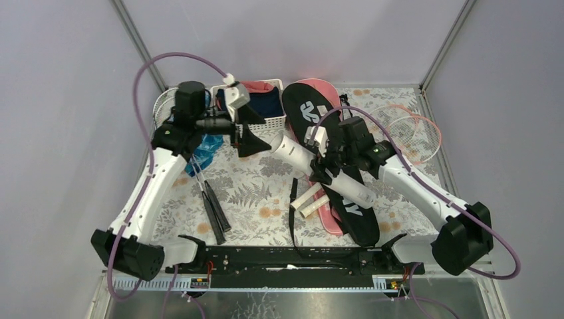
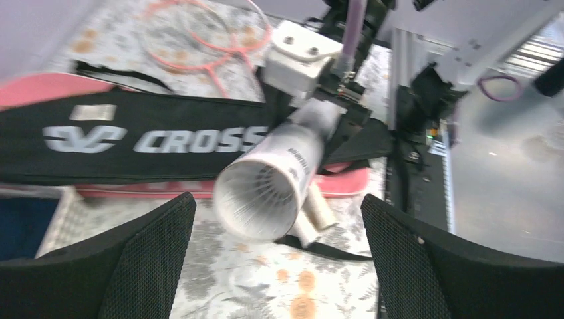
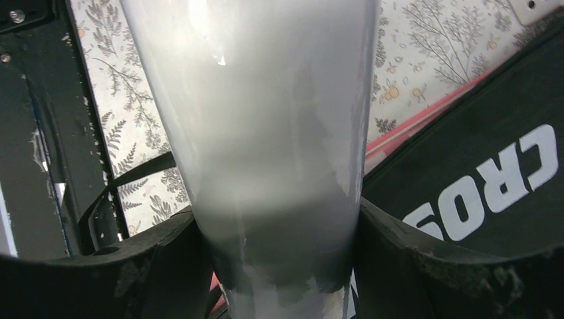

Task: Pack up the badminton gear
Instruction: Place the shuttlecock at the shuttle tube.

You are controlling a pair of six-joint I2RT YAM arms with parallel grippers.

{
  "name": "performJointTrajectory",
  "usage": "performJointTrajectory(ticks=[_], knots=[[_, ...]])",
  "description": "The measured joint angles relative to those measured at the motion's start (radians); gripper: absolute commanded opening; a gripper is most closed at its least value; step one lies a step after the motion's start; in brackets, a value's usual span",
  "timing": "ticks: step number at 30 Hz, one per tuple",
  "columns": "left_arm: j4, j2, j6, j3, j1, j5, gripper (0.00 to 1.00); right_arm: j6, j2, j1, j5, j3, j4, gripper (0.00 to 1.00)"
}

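While the left end effector (image 2: pixel 276 203) gapes empty, we note the shuttlecock tube (image 1: pixel 292 154) dead ahead, long axis running away into the right end effector (image 3: pixel 276 222), which clamps it mid-length.

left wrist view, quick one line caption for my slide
Open left end effector facing the mouth of the shuttlecock tube, black CROSSWAY bag and pink racket beyond.

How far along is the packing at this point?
Done: nothing is visibly packed. In hand: the right gripper clamps the white tube over the black bag, with the open left gripper facing its end. Left: the pink racket and black-handled rackets lie loose on the table; two white handles lie beside the pink bag, contents unclear.
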Motion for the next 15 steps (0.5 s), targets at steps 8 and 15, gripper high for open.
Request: performJointTrajectory(ticks=[8, 15], knots=[[-0.101, -0.099, 0.214, 0.034, 0.121, -0.044, 0.97, 0.053, -0.077, -0.074, 0.014, -0.021, 0.021, 0.49], [-0.228, -0.094, 0.488, -0.189, 0.026, -0.194, 0.88, 0.143, -0.090, -0.114, 0.032, 0.023, 0.055, 0.48]])
